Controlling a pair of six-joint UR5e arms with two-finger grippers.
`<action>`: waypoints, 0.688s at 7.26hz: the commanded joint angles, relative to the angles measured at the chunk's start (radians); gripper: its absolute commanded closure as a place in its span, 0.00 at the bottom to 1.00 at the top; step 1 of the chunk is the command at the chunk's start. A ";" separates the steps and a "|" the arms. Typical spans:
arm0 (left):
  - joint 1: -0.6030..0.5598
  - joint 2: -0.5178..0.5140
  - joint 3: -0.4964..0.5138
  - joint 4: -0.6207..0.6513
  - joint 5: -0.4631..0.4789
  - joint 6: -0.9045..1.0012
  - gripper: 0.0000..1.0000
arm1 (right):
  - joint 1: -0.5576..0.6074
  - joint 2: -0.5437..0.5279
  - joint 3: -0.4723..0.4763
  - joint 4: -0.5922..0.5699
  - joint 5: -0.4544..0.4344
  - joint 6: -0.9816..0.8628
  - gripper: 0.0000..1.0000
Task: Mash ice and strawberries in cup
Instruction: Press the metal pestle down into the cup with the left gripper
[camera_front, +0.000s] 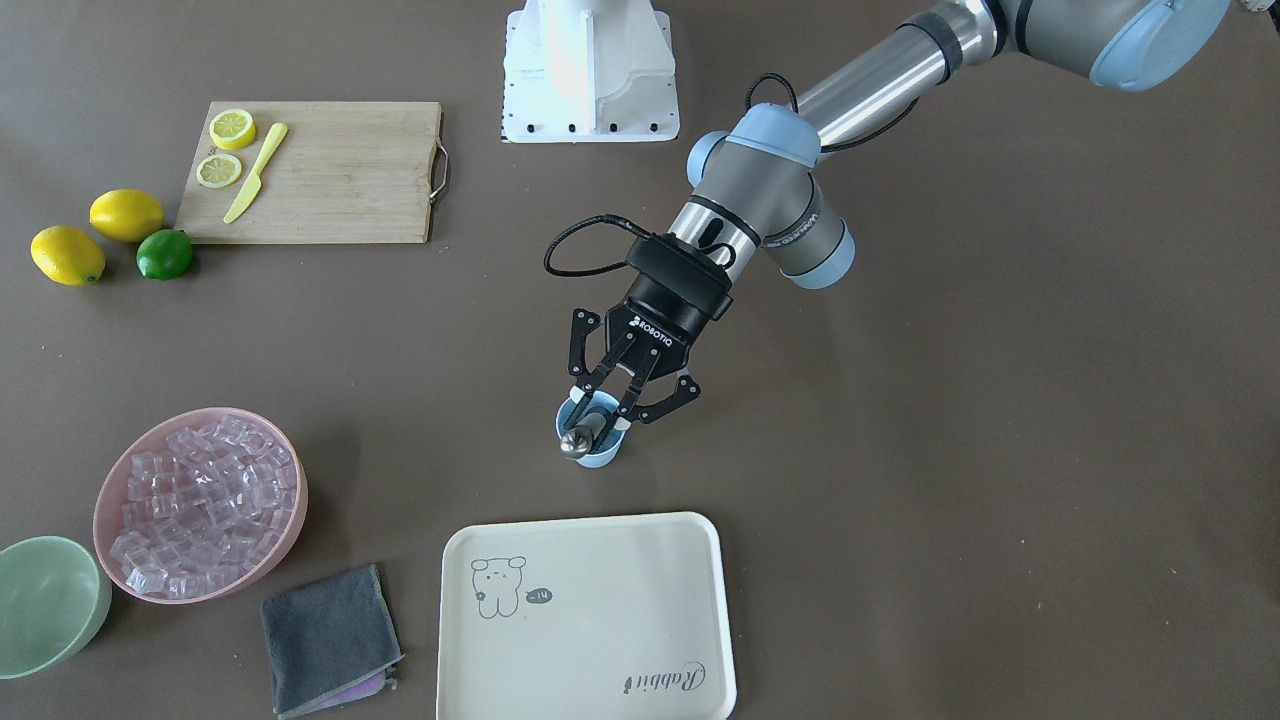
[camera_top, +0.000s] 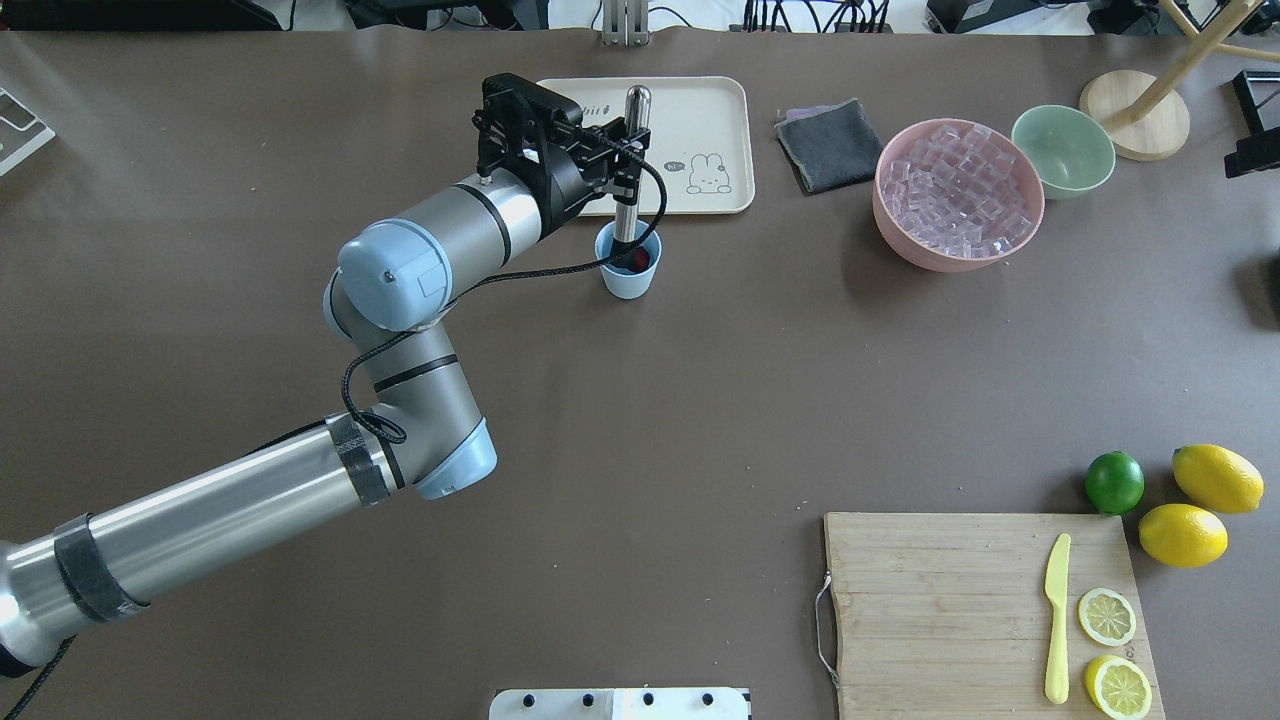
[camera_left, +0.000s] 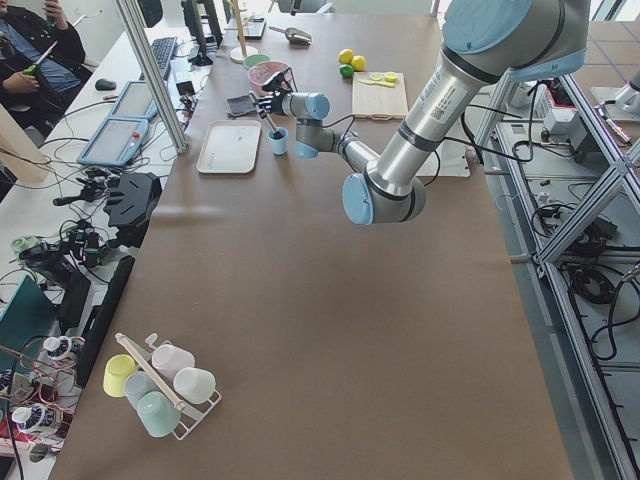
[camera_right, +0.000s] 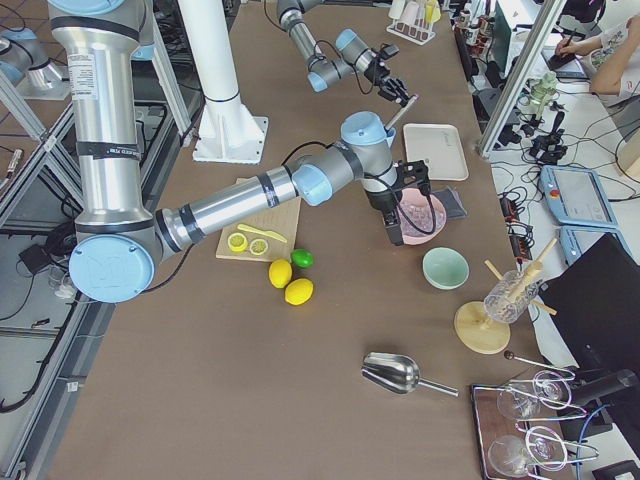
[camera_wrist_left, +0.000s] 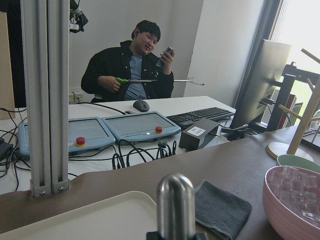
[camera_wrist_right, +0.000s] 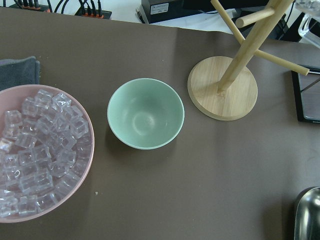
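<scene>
The left arm (camera_front: 757, 195) is silver-grey tubing with pale-blue joint caps, a looping black cable (camera_front: 548, 260), and a black tool (camera_front: 600, 408) lettered ROBOTIQ.

- Brown table (camera_top: 700, 400) carries everything
- Light-blue cup (camera_top: 628, 275) stands on it just beside a cream tray (camera_top: 715, 100)
- Grey cloth (camera_top: 828, 145), pink bowl (camera_top: 925, 255) and mint-green bowl (camera_top: 1063, 150) sit in a row past the tray
- Wooden cutting board (camera_top: 940, 610) lies well apart from these, with a lime (camera_top: 1114, 482) and two lemons (camera_top: 1183, 535) just beside its corner
</scene>
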 joint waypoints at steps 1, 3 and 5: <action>0.000 -0.018 -0.003 0.001 -0.006 -0.001 1.00 | 0.002 0.000 0.001 0.002 0.000 0.000 0.00; -0.018 -0.014 -0.069 0.007 -0.023 -0.001 1.00 | 0.000 0.003 0.001 0.002 0.000 0.000 0.00; -0.052 -0.011 -0.068 0.010 -0.061 -0.001 1.00 | 0.000 0.012 -0.008 0.000 -0.005 0.000 0.00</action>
